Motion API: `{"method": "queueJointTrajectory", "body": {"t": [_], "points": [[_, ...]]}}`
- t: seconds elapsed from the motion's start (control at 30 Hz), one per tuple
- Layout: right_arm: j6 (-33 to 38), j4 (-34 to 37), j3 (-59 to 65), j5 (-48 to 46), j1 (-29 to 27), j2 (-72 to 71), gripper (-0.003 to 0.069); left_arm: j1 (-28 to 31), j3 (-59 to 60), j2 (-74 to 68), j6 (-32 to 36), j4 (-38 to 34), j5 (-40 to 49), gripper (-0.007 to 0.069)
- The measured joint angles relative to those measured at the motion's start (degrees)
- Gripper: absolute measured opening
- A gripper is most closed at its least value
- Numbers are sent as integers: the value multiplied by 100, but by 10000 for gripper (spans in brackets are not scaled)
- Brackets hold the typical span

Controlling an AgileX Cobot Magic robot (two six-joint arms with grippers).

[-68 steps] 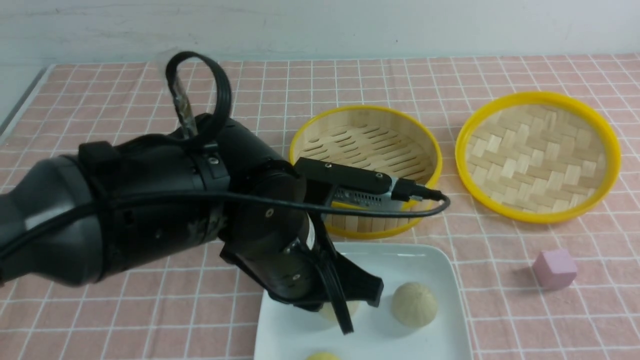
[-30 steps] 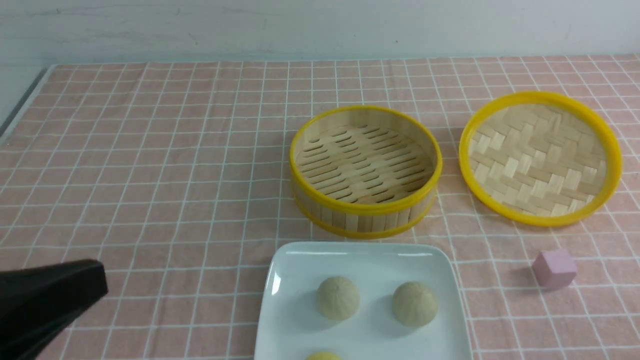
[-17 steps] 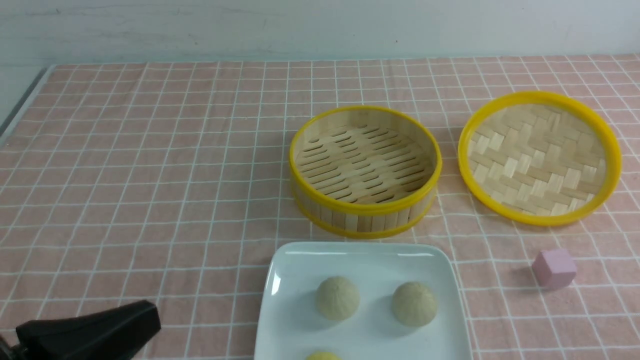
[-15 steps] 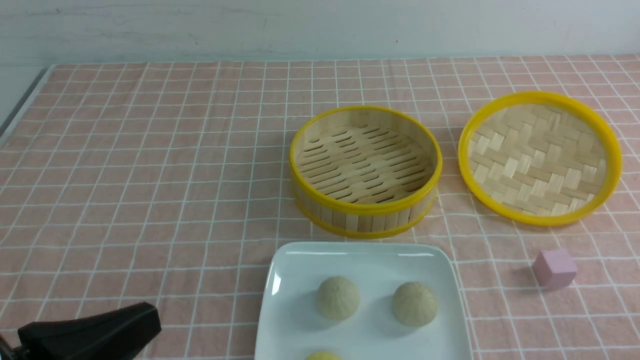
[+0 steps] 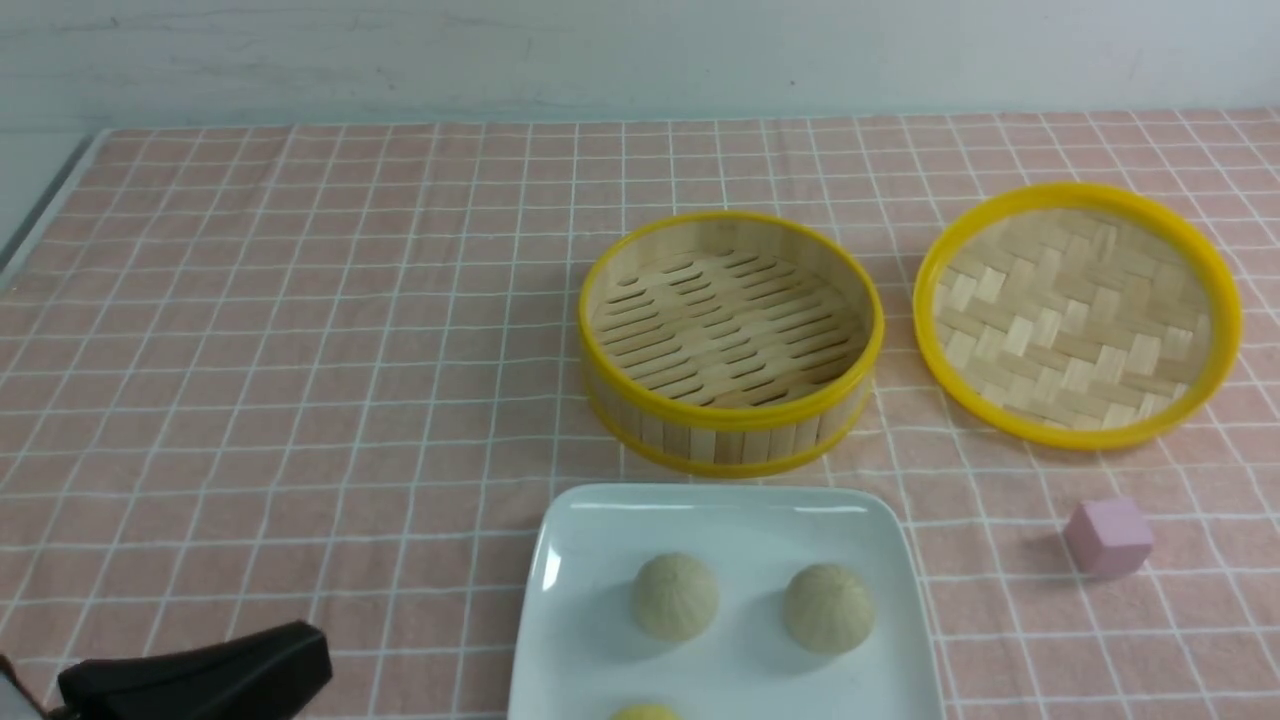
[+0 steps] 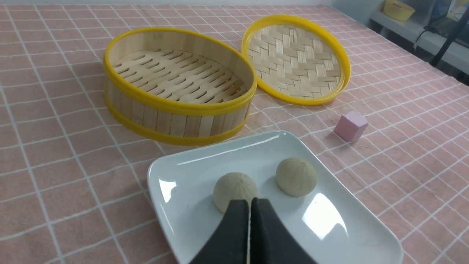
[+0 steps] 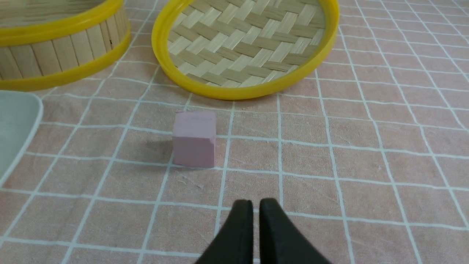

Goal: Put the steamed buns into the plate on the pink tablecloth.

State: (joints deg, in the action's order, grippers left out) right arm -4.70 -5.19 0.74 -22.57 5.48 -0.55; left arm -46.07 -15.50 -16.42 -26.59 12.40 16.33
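The white square plate (image 5: 720, 505) lies on the pink tablecloth (image 5: 300, 300) at the near middle. Two beige steamed buns (image 5: 675, 597) (image 5: 828, 607) sit on it side by side. The yellow bun (image 5: 645, 712) shows only as a sliver at the bottom edge. My left gripper (image 5: 315, 655) is shut and empty, raised at the near left, apart from the plate. In the left wrist view its closed tips (image 6: 250, 201) point at the nearer beige bun (image 6: 234, 185) on the plate (image 6: 190, 205). My right gripper (image 7: 256, 202) is shut and empty over the cloth.
An empty yellow-rimmed bamboo steamer (image 5: 730, 440) stands behind the plate. Its woven lid (image 5: 1075, 315) lies to the right of it. A small pink cube (image 5: 1108, 537) sits on the cloth right of the plate, just ahead of my right gripper (image 7: 193, 139).
My left arm has pulled back from over the plate to the near left corner, leaving a beige bun on the plate. Its jaws are now shut. In the last half second it moved a little.
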Motion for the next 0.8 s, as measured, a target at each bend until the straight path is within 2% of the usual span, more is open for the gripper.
{"method": "queueJointTrajectory", "body": {"t": [0.07,0.1,0.17,0.2,0.23,0.3,0.4,0.53,0.63,0.8], "points": [[0,0,0,0,0,0,55,605,382,146,663,-652,-538,35],[0,0,0,0,0,0,55,605,412,156,724,-708,-580,36],[0,0,0,0,0,0,59,1305,787,247,1475,-1310,-1070,38],[0,0,0,0,0,0,59,1489,849,248,1587,-1372,-1143,38],[0,0,0,0,0,0,64,1937,1107,267,2018,-1471,-1348,41],[0,0,0,0,0,0,66,2331,1323,328,2282,-1381,-1417,42],[0,0,0,0,0,0,71,2900,1654,419,2393,-1046,-1445,44],[0,0,0,0,0,0,76,3563,1707,726,2186,-965,-1274,49],[0,0,0,0,0,0,80,3798,1707,1008,2130,-965,-1062,52],[0,0,0,0,0,0,89,4085,1707,1665,2017,-869,-44,55]]}}
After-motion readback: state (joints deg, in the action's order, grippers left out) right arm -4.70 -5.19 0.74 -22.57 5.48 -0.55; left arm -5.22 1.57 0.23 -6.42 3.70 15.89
